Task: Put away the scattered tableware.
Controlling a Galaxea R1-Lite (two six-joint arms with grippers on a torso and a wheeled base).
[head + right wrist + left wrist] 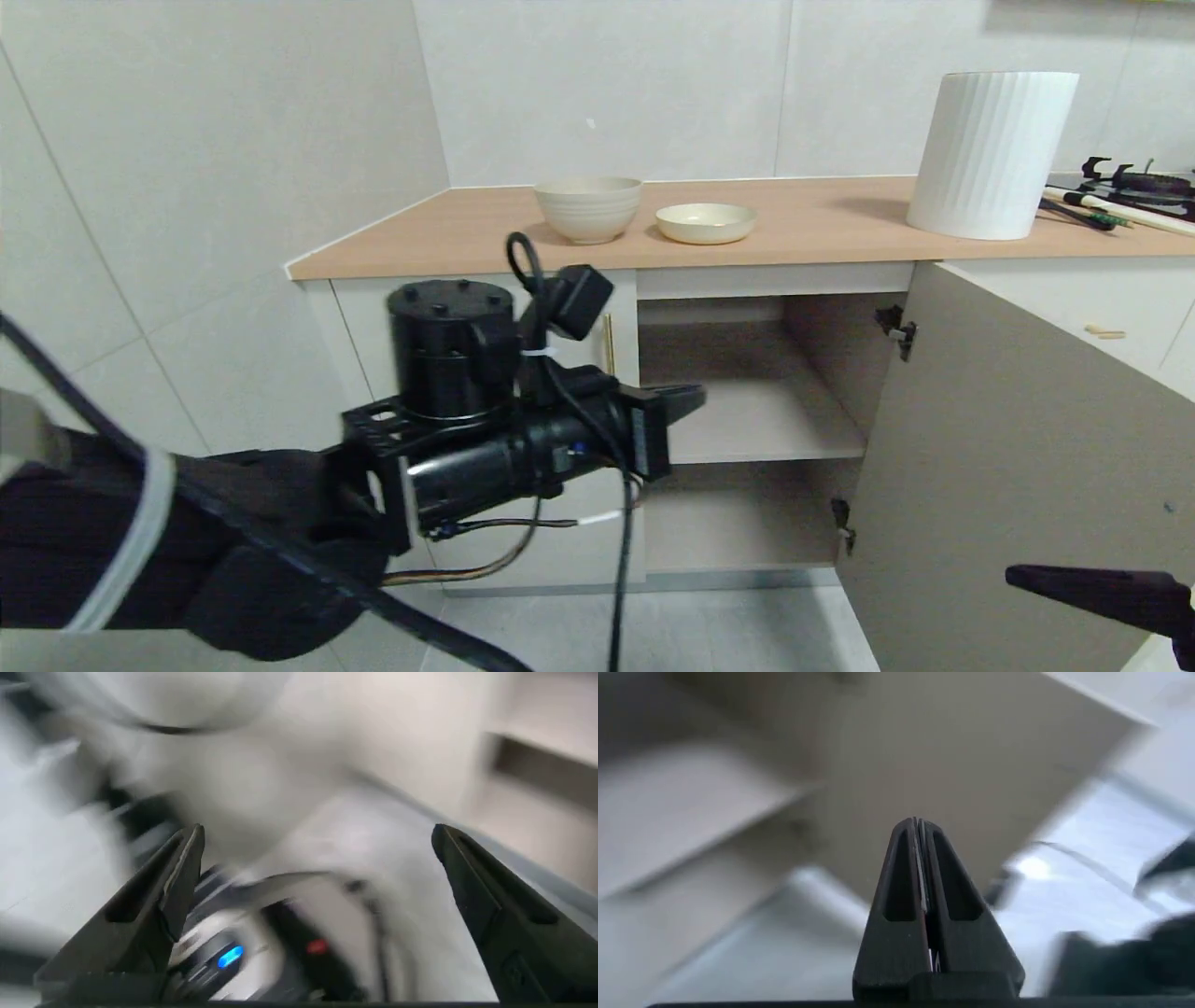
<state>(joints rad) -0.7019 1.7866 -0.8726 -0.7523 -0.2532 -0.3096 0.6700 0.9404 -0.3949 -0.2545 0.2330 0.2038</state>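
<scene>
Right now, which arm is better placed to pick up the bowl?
Probably left: the left tool is raised, nearer the bowl, though shut. The right tool is low, in front of the open door.

Pale, large-tiled walls [233,140] meet in a corner at the far left. A wood-toned tabletop [840,224] runs along the far wall over a white cabinet [747,280] — its right door [1008,467] stands open toward the near right, baring a shelf [756,420] inside. Light grey floor [728,625] tiles lie below; a black stove [1134,177] sits far right.
</scene>
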